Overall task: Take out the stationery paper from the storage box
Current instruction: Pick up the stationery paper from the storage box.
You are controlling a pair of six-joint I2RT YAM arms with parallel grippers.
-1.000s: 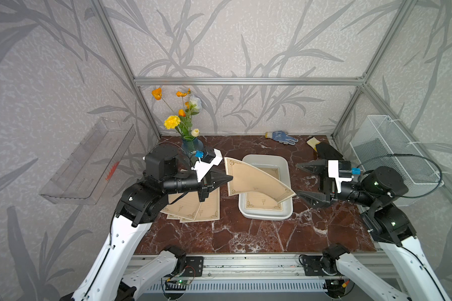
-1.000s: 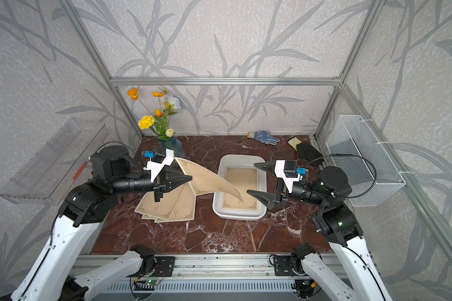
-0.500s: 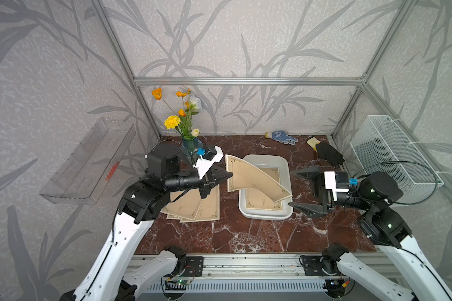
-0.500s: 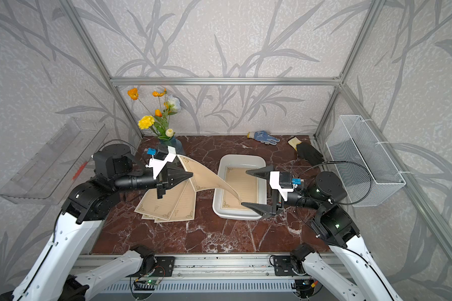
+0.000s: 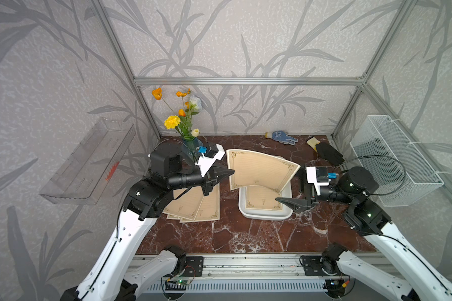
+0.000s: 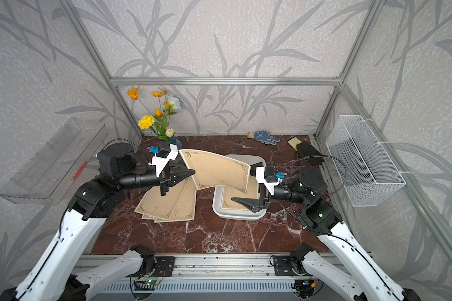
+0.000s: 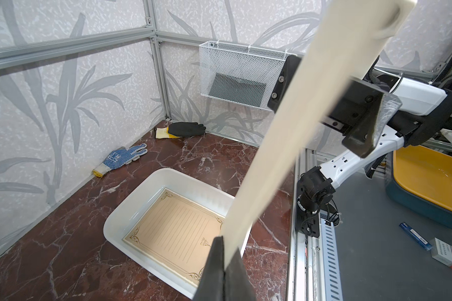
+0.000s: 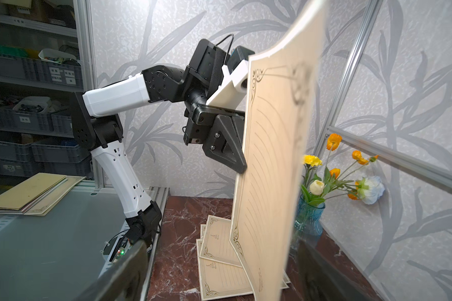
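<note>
My left gripper is shut on the edge of one tan stationery paper sheet. The sheet hangs curved in the air above the white storage box. Another sheet lies flat inside the box. Several sheets lie fanned on the table left of the box. My right gripper is open wide at the sheet's free end, and its fingers stand apart from the paper.
A blue vase of flowers stands behind the left arm. A blue-dotted glove and a black glove lie at the back. A white wire-mesh basket hangs on the right wall, a clear acrylic shelf on the left.
The left gripper has moved slightly with the sheet, and the sheet's free end has lifted from drooping over the box. The right gripper has shifted left toward the sheet, its jaws still wide.
</note>
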